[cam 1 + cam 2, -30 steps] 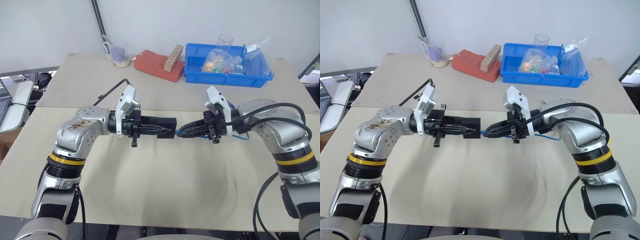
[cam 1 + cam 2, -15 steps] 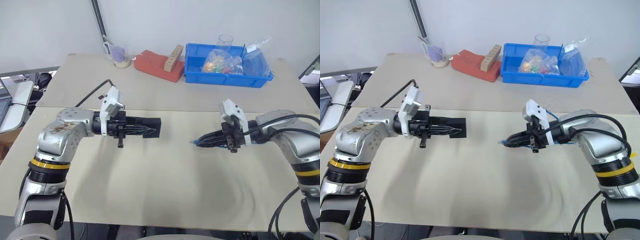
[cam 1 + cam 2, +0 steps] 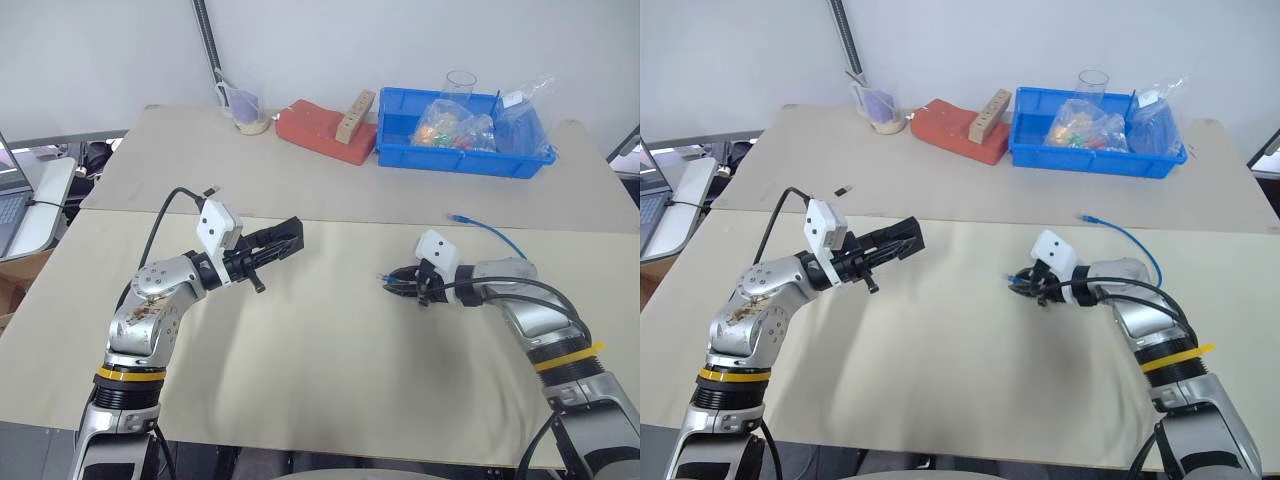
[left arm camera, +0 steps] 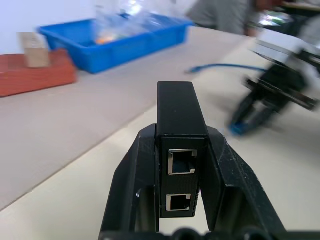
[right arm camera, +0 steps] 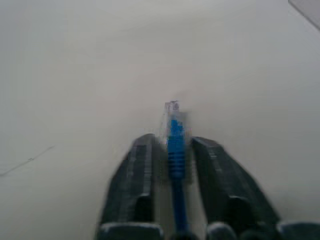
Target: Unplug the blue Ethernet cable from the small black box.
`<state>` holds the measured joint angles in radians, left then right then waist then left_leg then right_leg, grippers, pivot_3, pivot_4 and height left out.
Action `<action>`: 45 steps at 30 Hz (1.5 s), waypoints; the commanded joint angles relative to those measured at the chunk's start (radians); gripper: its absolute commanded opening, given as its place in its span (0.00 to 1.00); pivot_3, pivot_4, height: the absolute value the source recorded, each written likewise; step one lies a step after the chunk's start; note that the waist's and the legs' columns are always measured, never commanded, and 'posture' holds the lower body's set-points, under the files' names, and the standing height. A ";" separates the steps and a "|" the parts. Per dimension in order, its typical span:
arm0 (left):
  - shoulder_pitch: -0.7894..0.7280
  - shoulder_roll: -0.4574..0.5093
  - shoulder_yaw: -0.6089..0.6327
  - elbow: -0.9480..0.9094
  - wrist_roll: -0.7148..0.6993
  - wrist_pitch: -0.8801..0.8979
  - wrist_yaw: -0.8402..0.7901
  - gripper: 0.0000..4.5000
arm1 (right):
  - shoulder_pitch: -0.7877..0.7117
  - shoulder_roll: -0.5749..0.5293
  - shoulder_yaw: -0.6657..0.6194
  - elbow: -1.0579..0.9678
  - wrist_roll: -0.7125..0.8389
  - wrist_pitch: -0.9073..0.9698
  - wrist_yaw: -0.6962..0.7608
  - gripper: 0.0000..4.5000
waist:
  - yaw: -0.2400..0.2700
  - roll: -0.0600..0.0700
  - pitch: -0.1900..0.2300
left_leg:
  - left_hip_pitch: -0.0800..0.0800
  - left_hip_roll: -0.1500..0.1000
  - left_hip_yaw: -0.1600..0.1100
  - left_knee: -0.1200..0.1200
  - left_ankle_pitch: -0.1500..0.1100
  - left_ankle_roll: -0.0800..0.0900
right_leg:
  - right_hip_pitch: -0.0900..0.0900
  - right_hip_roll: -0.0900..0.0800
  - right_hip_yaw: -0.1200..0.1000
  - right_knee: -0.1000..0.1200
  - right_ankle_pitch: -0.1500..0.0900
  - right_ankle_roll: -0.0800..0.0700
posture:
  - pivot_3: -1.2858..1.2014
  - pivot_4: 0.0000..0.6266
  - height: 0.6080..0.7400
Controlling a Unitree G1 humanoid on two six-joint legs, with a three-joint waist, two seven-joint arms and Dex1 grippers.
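Left gripper (image 4: 180,165) clamps the small black box (image 4: 178,145); right gripper's (image 5: 172,150) slackening fingers flank the unplugged blue Ethernet cable (image 5: 175,145), pointing boxward, slightly apart.

Left hand (image 3: 290,238) reaches level toward the right, fingers clamped. Right hand (image 3: 388,284) angles down toward the left, fingers slightly parted.

place: lab or workshop | cues: plain beige worktables (image 3: 330,200), blue parts bin (image 3: 462,158), bare white wall (image 3: 400,40)
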<state>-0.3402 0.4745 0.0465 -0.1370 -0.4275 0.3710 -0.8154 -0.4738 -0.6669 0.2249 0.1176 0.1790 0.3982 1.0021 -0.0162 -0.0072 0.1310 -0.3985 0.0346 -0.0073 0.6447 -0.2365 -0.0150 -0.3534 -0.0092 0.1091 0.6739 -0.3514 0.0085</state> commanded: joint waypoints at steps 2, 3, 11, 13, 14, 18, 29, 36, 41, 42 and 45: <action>0.026 -0.007 0.060 0.005 0.028 -0.069 0.069 0.13 | 0.008 -0.031 -0.079 -0.162 0.064 0.048 0.018 0.74 | -0.002 0.000 0.000 | 0.000 0.000 0.000 0.000 0.000 0.000 | 0.000 0.000 0.000 0.000 0.000 0.000 | 0.52 0.24 1.00; 0.039 -0.012 0.073 0.038 0.044 -0.098 0.091 0.13 | 0.015 -0.032 -0.106 -0.234 0.104 0.096 0.012 0.82 | -0.002 0.000 0.000 | 0.000 0.000 0.000 0.000 0.000 0.000 | 0.000 0.000 0.000 0.000 0.000 0.000 | 0.52 0.24 1.00; 0.029 -0.111 0.102 0.311 0.125 -0.304 0.205 0.13 | -0.001 0.092 -0.237 -0.600 0.337 0.423 -0.211 0.99 | 0.004 0.000 0.000 | 0.000 0.001 -0.003 -0.001 0.000 0.000 | 0.000 0.000 -0.002 0.001 0.000 0.000 | 0.52 0.24 1.00; 0.003 -0.143 0.091 0.396 0.147 -0.360 0.219 0.13 | 0.004 0.114 -0.234 -0.622 0.337 0.444 -0.260 0.99 | 0.007 0.000 0.000 | -0.001 -0.001 -0.003 -0.001 0.000 0.000 | 0.000 -0.001 -0.003 0.001 0.000 0.000 | 0.52 0.24 1.00; -0.011 -0.159 0.090 0.436 0.154 -0.385 0.229 0.13 | 0.010 0.117 -0.231 -0.626 0.334 0.445 -0.274 0.99 | 0.009 0.000 -0.001 | -0.001 -0.001 -0.004 0.000 0.000 0.000 | 0.000 -0.002 -0.004 0.001 0.000 0.000 | 0.52 0.24 1.00; -0.062 -0.197 0.080 0.584 0.197 -0.495 0.254 0.13 | 0.020 0.120 -0.226 -0.626 0.324 0.443 -0.312 0.99 | 0.010 0.000 -0.001 | -0.002 -0.002 -0.004 0.000 0.000 0.000 | 0.000 -0.003 -0.006 0.000 0.000 0.000 | 0.52 0.24 1.00; -0.060 -0.196 0.094 0.641 0.188 -0.542 0.240 0.87 | 0.029 0.102 -0.228 -0.631 0.335 0.448 -0.355 1.00 | -0.002 0.000 -0.001 | -0.001 -0.001 -0.005 0.000 0.000 0.000 | 0.000 -0.001 -0.007 0.002 0.000 0.000 | 0.52 0.24 1.00; 0.167 -0.112 0.103 0.272 0.118 -0.320 0.213 0.99 | 0.057 0.071 -0.251 -0.638 0.350 0.456 -0.344 1.00 | -0.008 0.000 -0.001 | -0.001 0.000 -0.005 -0.001 0.000 0.000 | 0.000 -0.001 -0.008 0.004 0.000 0.000 | 0.52 0.24 1.00; 0.367 0.124 0.149 -0.133 -0.006 -0.028 0.101 0.99 | 0.115 -0.023 -0.289 -0.667 0.377 0.430 -0.276 1.00 | -0.014 -0.001 0.000 | 0.000 0.002 -0.007 -0.002 0.000 0.000 | 0.000 -0.001 -0.009 0.003 0.000 0.000 | 0.52 0.24 1.00; 0.386 0.188 0.174 -0.197 -0.037 0.029 0.076 0.99 | 0.130 -0.046 -0.298 -0.672 0.381 0.421 -0.256 1.00 | -0.013 -0.001 0.000 | 0.000 0.002 -0.008 -0.002 0.000 0.000 | 0.001 -0.001 -0.009 0.002 0.000 0.000 | 0.52 0.24 1.00; 0.403 0.332 0.267 -0.308 -0.100 0.138 0.036 0.99 | 0.179 -0.108 -0.324 -0.683 0.375 0.382 -0.199 1.00 | -0.010 -0.001 0.001 | 0.000 0.002 -0.009 -0.002 0.000 -0.001 | 0.002 -0.001 -0.011 0.001 -0.001 -0.002 | 0.52 0.24 1.00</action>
<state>0.0674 0.7756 0.2541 -0.3663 -0.4891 0.4656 -0.7586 -0.2987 -0.7572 -0.0562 -0.5276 0.5359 0.8185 0.7724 -0.0263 -0.0081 0.1315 -0.3987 0.0361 -0.0165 0.6427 -0.2361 -0.0155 -0.3513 -0.0105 0.0978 0.6727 -0.3525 0.0069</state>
